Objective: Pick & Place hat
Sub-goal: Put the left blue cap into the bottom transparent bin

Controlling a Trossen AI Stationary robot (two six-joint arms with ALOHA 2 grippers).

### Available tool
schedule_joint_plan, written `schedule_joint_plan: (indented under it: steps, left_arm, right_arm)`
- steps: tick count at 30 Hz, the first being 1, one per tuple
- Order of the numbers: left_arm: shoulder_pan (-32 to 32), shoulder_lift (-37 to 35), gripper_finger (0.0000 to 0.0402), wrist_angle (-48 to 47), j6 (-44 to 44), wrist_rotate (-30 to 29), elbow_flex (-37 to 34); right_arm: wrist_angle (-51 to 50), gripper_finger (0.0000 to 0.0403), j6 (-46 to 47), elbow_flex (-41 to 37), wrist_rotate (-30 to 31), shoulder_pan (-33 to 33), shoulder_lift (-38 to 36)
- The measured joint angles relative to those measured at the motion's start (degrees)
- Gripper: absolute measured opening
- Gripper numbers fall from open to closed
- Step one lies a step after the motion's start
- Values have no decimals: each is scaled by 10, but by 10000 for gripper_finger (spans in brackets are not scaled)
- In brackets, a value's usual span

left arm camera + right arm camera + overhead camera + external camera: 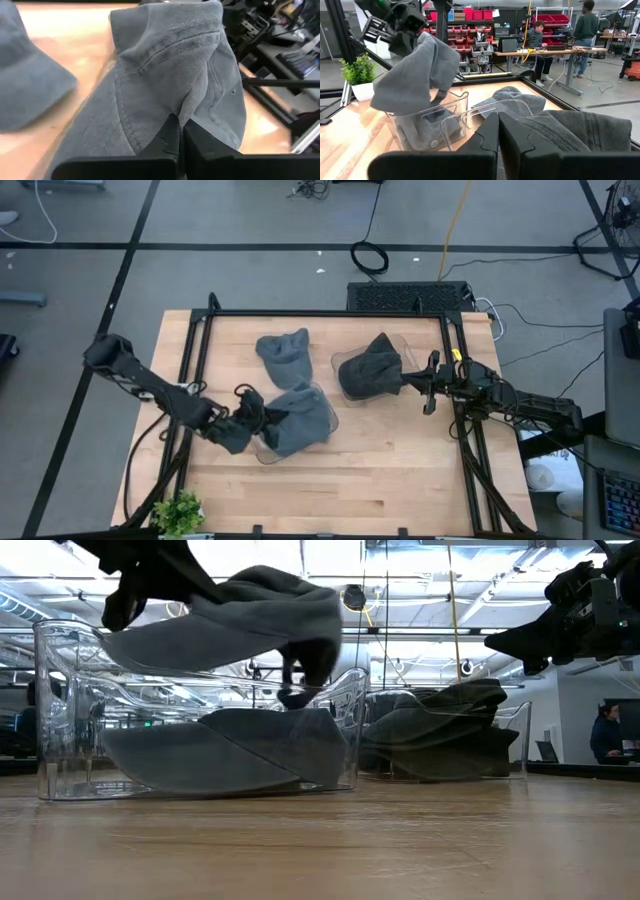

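My left gripper (262,418) is shut on a grey hat (305,418) and holds it over a clear container (264,454) at the table's middle. In the low view a second grey hat (200,752) lies on that container's (60,710) floor. A third grey hat (283,355) lies flat on the wood farther back. A darker hat (372,372) fills the right clear container (342,360). My right gripper (408,382) is shut and hovers at that container's right side, above its rim (520,640). My left gripper (176,131) pinches a fold of the hat's cloth (172,111) between its two fingers, coming from the table's left and slanting down. The hat (240,615) is lifted clear of the table. It droops beyond the fingers, and its lower part (305,675) reaches down to the container's rim.
A black rail frame (195,350) borders the table left, right and far. A small green plant (180,512) stands at the near left corner. Bare wood (380,470) lies in front of both containers. People sit and stand at desks beyond the table (536,35).
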Motion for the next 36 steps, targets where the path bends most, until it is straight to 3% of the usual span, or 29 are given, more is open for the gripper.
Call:
schedule_joint_plan:
  steps: [13,22,30,36]
  left_arm:
    - [-20,41,0,-18,-85,-26,0]
    - [-24,59,0,-104,-162,-14,0]
    - [-5,71,27,-85,-116,45,1]
    - [-6,71,72,-62,-54,47,1]
  right_arm:
    - [0,0,0,0,0,0,0]
    - [0,0,0,0,0,0,0]
    - [0,0,0,0,0,0,0]
    - [0,0,0,0,0,0,0]
